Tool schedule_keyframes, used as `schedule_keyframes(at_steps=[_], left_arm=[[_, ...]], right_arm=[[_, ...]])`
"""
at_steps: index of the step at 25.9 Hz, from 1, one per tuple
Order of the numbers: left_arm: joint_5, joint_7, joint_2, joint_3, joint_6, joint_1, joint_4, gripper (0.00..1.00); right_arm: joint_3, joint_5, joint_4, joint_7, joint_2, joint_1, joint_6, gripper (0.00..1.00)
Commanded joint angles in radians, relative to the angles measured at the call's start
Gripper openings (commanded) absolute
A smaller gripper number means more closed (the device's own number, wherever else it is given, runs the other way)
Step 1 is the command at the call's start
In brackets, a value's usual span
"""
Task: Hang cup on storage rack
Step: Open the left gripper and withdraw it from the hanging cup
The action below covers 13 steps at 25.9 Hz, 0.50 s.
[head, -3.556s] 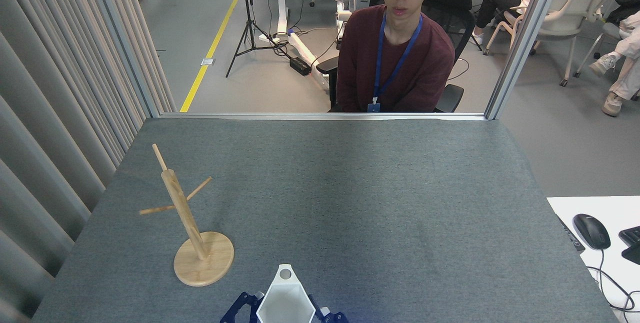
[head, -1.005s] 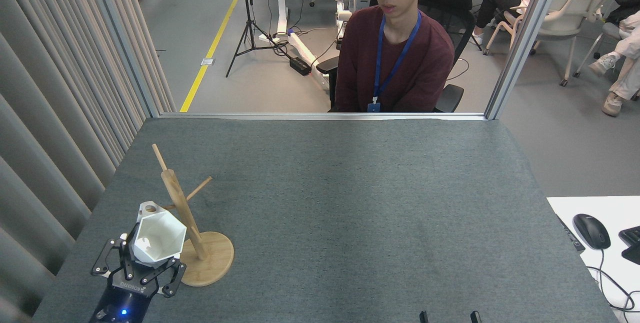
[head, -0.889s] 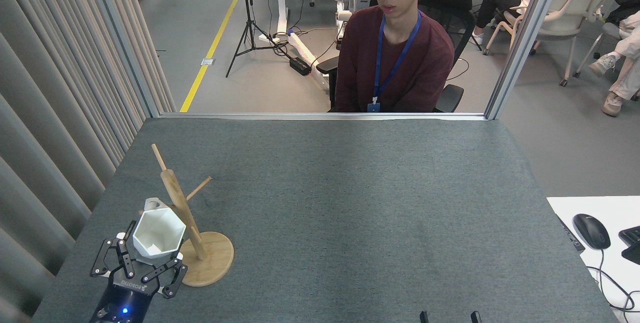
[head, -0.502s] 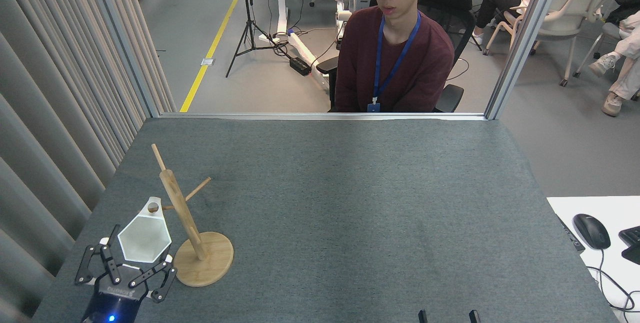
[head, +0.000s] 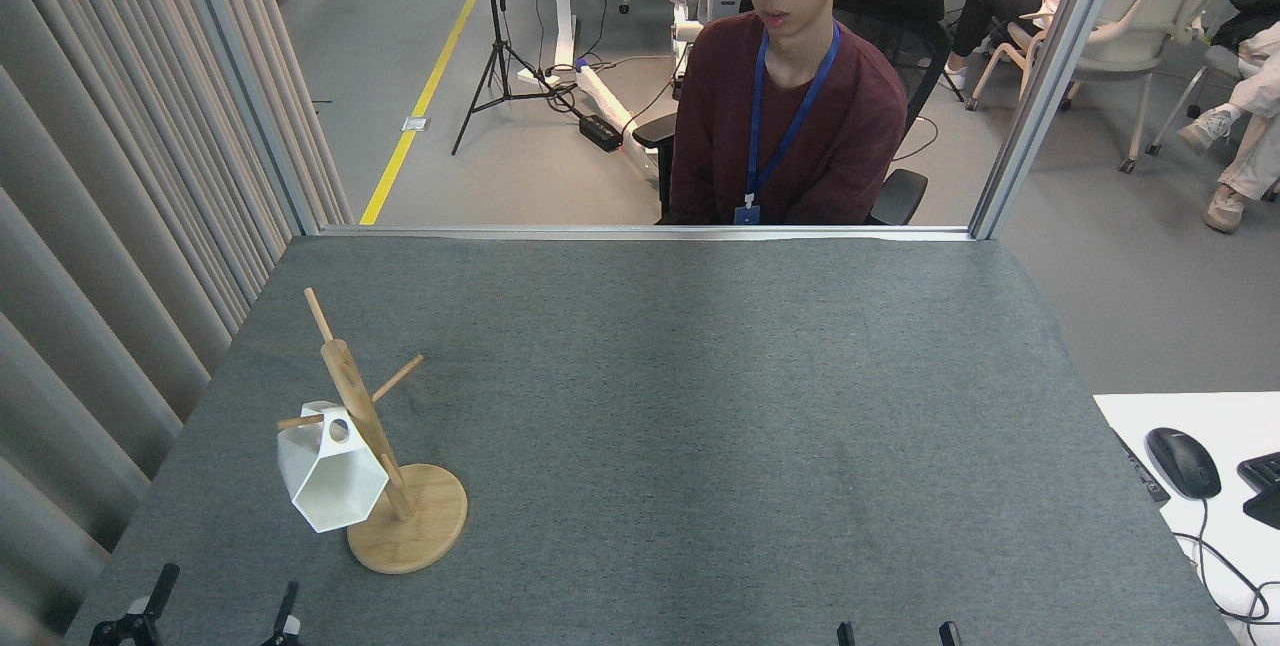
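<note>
White faceted cup [head: 326, 474] hangs by handle on bamboo mug tree [head: 385, 466] left peg. Left gripper [head: 220, 604] fingers wide, empty, below cup. Right gripper [head: 896, 632] fingers: wide, empty.

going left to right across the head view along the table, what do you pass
left tool at the bottom edge → cup hanging on a peg → storage rack → bare stretch of grey table → right tool, only its tips showing → computer mouse on the white side desk

White cup [head: 330, 486], pale bamboo rack [head: 405, 516]
</note>
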<state>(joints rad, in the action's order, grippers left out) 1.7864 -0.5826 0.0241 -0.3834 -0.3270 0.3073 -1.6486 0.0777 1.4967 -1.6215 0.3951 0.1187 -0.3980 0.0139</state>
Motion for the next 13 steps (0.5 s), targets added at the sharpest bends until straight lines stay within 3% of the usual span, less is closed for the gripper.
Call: schedule_keyframes(at_steps=[1,3,13], left_arm=[[-0.197,0.015,0.031,0.001,-0.107,0.076,-0.025,1.00],[-0.217,0.017,0.042,0.009,-0.148,0.095,-0.022,1.00],[-0.213,0.090,0.043,0.074,-0.153,0.099,0.044,1.00]], right_arm=[[0.001,0.002,-0.017,0.011,0.004,-0.025,0.003,0.99],[-0.003,0.004,-0.018,0.018,0.004,-0.030,0.015,0.99],[-0.036,0.010,-0.052,0.021,0.010,-0.064,0.028,0.99]])
